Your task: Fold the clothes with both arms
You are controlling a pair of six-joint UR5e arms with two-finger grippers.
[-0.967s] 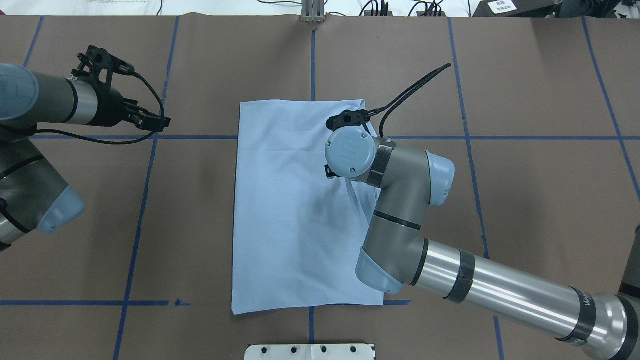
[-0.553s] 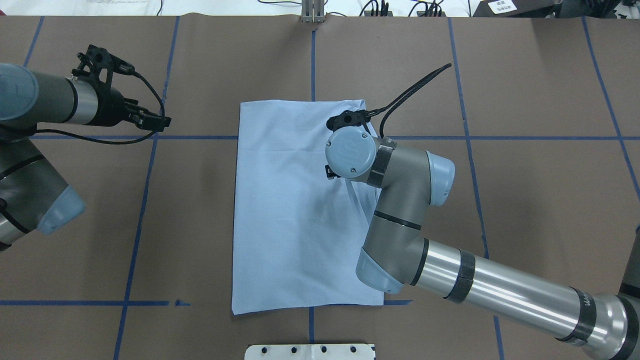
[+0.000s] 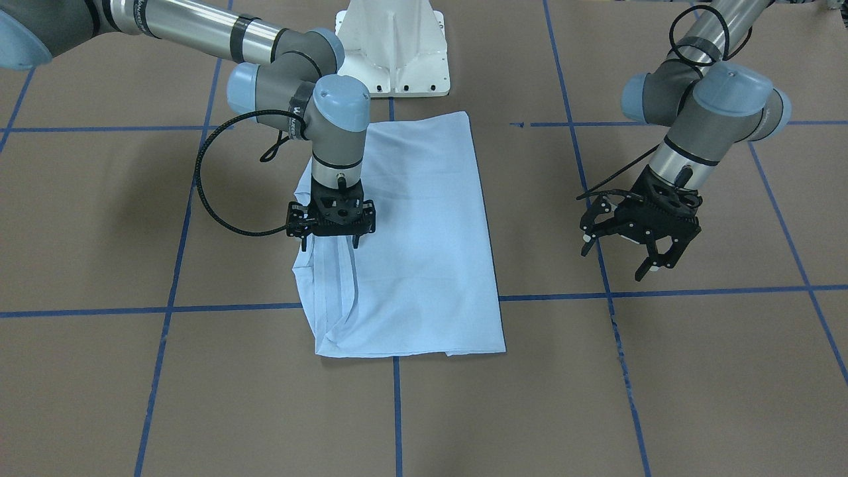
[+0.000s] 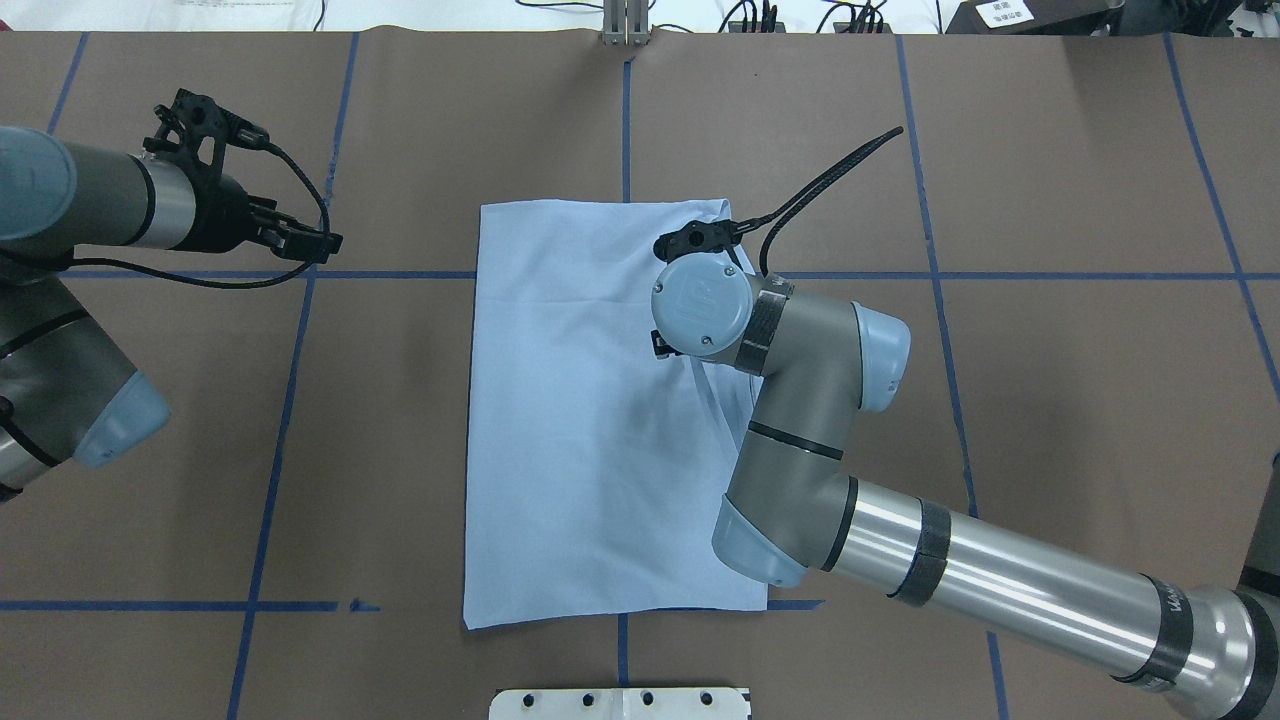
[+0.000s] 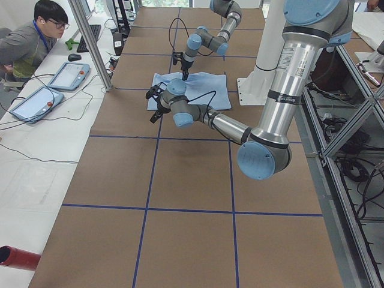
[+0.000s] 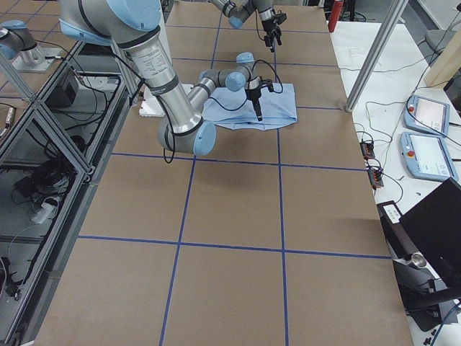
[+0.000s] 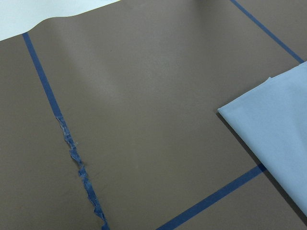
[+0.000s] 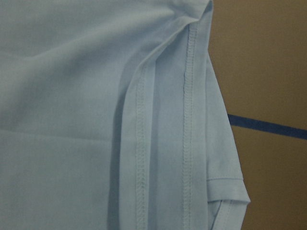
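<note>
The light blue T-shirt (image 3: 424, 252) lies folded into a long rectangle at the table's centre, its print hidden. It also shows in the overhead view (image 4: 570, 420). My right gripper (image 3: 330, 245) points straight down over the shirt's folded side edge, jaws open, fingertips just above or on the fabric. In the overhead view it is hidden under its own wrist. The right wrist view shows stitched hems and a sleeve fold of the shirt (image 8: 96, 120). My left gripper (image 3: 616, 262) is open and empty above bare table, well off to the shirt's side. It also shows in the overhead view (image 4: 305, 240).
The white pedestal base (image 3: 394, 53) stands behind the shirt. Blue tape lines (image 4: 290, 400) grid the brown table cover. A metal post (image 4: 625, 25) stands at the far edge. An operator (image 5: 36, 36) sits by pendants (image 5: 69, 75) beyond the table.
</note>
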